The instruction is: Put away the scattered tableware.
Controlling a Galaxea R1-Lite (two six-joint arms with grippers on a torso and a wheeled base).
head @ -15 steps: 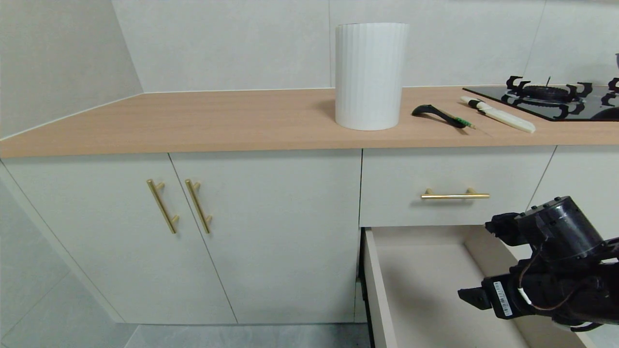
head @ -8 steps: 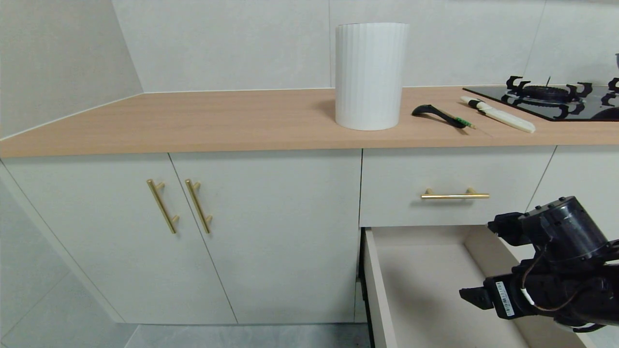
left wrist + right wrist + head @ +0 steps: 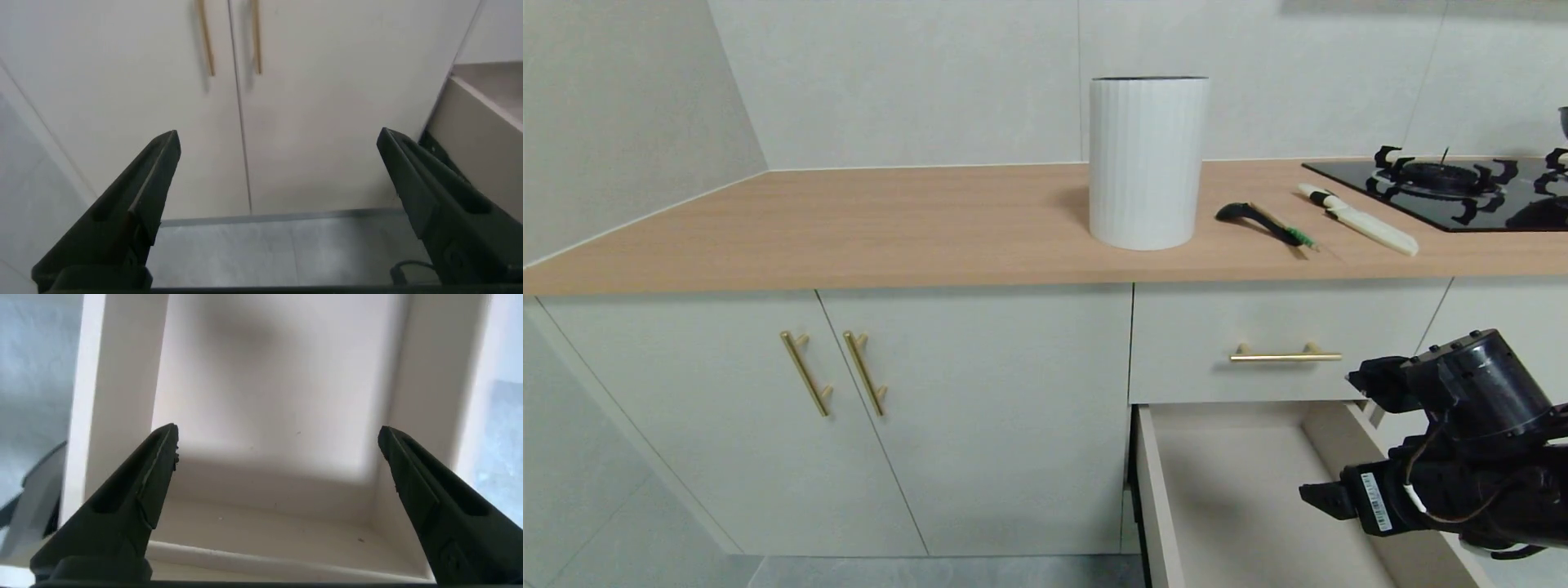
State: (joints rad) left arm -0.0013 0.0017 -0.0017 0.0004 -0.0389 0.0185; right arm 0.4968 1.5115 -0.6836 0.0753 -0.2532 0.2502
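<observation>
Wood-effect countertop (image 3: 890, 220) is recorded against a pale tiled wall. Three scattered items are noted on it: a black spoon and a thin green-ended stick beside it, just at three o'clock of a tall white ribbed canister (image 3: 1147, 163), and a cream-coloured knife (image 3: 1357, 219) at three o'clock again, near a black gas hob (image 3: 1421, 200). An open cream drawer (image 3: 1241, 490) is found at five o'clock. The right gripper (image 3: 278, 441) is held over its interior, jaws spread wide, nothing grasped. The left gripper (image 3: 278, 143), equally wide and empty, is faced toward cream cabinet doors (image 3: 327, 122). It is judged that the right arm should be raised clear of the worktop edge, and the spoon taken crosswise at mid-handle.
</observation>
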